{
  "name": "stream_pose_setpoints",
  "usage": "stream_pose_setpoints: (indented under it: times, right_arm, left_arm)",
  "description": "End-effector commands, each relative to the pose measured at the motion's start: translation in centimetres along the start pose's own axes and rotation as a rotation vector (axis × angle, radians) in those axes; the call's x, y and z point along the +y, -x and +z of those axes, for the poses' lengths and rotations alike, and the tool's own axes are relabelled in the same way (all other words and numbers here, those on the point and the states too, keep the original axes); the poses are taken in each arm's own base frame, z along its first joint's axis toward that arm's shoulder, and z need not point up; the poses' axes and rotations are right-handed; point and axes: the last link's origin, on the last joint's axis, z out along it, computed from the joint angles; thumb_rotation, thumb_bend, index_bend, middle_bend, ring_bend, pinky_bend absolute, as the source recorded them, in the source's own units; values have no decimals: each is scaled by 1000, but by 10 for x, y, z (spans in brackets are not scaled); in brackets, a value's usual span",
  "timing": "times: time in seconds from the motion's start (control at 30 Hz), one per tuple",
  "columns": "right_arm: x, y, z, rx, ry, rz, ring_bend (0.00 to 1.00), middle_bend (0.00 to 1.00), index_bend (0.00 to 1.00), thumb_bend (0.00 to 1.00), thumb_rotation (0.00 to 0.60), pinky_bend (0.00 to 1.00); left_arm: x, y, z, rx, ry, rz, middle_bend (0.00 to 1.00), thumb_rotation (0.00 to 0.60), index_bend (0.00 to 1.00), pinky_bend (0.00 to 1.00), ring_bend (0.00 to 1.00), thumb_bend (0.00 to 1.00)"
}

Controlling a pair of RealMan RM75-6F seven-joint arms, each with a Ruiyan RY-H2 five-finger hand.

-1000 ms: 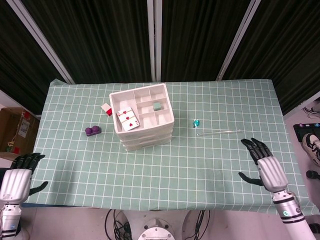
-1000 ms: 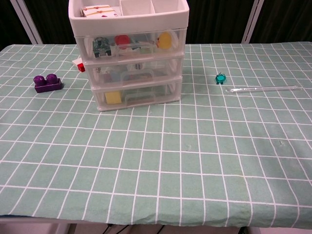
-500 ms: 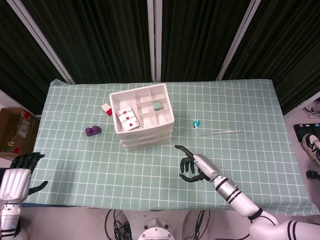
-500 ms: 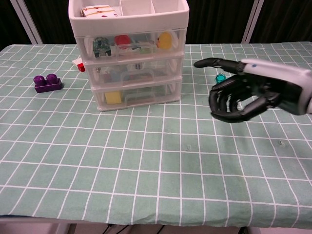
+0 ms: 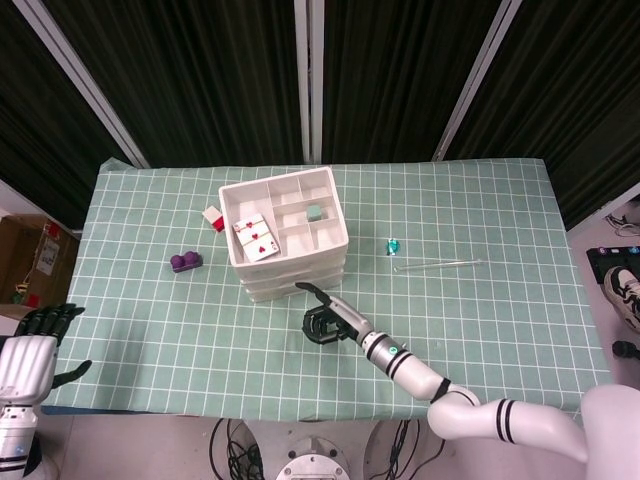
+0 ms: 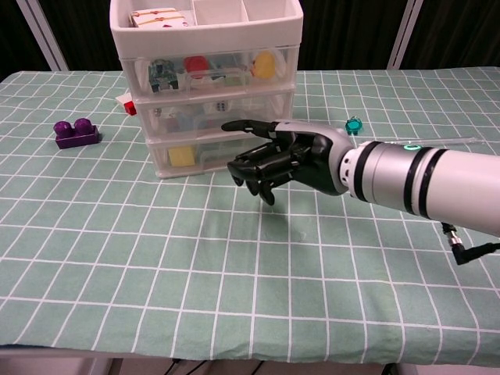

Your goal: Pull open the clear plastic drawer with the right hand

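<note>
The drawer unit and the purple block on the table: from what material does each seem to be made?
The drawer unit: most likely plastic, with a glossy white frame and clear drawer fronts through which the contents show. The purple block: probably hard moulded plastic, given its shiny surface and two rounded studs on top.

A table [image 5: 480, 330] in green checked cloth carries a white drawer unit [image 5: 288, 243], purple brick [image 5: 186, 262], teal trinket [image 5: 393, 245] and clear rod [image 5: 437, 265].

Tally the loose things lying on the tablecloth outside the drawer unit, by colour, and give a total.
Purple: 1, the brick
Red and white: 1, the small block beside the unit
Teal: 1, the small piece
Clear: 1, the thin rod
Total: 4
</note>
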Motion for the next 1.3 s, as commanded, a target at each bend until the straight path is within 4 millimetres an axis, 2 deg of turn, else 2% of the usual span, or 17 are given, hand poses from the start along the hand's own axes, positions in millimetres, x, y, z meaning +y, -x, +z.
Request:
stream_pose_setpoints:
  times: [0.03, 0.47, 0.83, 1.03, 1.3]
  right_arm:
    - [-3, 2, 9, -2, -3, 8, 638, 604, 49, 377, 600, 702]
    - [-7, 7, 32, -30, 12, 7, 637, 605, 54, 377, 600, 702]
    - [-9, 7, 43, -25, 16, 12, 639, 610, 162, 396, 600, 702]
    - [-8, 6, 41, -20, 10, 4, 639, 609, 264, 439, 600, 702]
    - [-2, 10, 26, -36, 7, -16, 639, 605, 273, 439, 600, 703]
  left_arm:
    - [0, 0, 0, 0, 0, 0, 200, 600, 222, 194, 165, 47]
    - [-2, 2, 2, -12, -2, 1, 200, 600, 222, 194, 164, 46]
    - [-2, 1, 3, -17, -5, 1, 200, 600, 222, 194, 165, 46]
    - [-3, 1, 2, -21, -10, 0, 200, 600, 222, 194, 164, 46]
    - [-3, 2, 2, -25, -10, -6, 200, 600, 222, 193, 164, 46]
